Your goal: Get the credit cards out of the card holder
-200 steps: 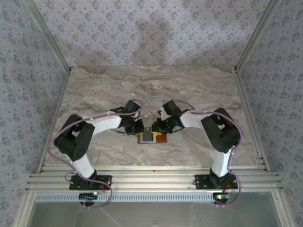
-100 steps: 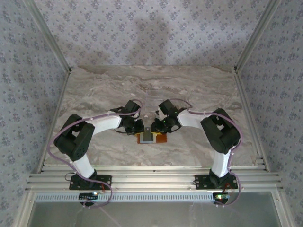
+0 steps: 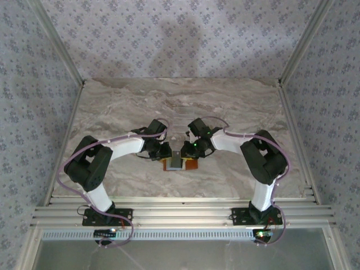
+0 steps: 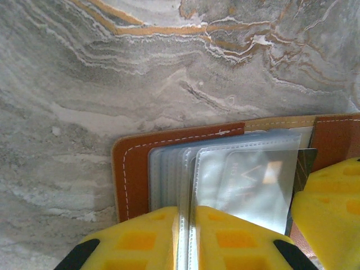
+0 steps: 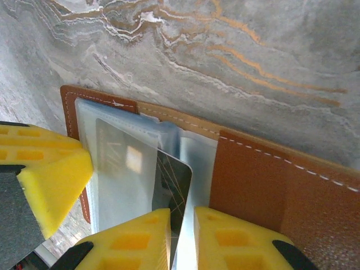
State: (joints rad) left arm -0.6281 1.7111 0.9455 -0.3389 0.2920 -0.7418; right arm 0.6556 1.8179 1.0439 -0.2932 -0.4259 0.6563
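card holder [image 3: 180,164] open flat on marble table [image 3: 124,107], between both arms | left gripper [image 4: 185,219] pinched on clear sleeves [image 4: 169,174] | right gripper [image 5: 181,222] part open, seemingly on 1 dark card [image 5: 175,177] edge | risk: sleeve nipped with card, holder dragged along, card staying stuck

Card holder [image 4: 130,169]: orange-brown, white stitching, pale grey-blue translucent sleeves. Credit card [image 5: 175,179]: dark, thin gold lines. Left end effector [image 4: 185,239] and right end effector [image 5: 183,241]: yellow pads, black trim. Bench [image 4: 169,67]: grey marble, orange-tan veins. Walls [image 3: 180,34]: lilac-grey floral print.
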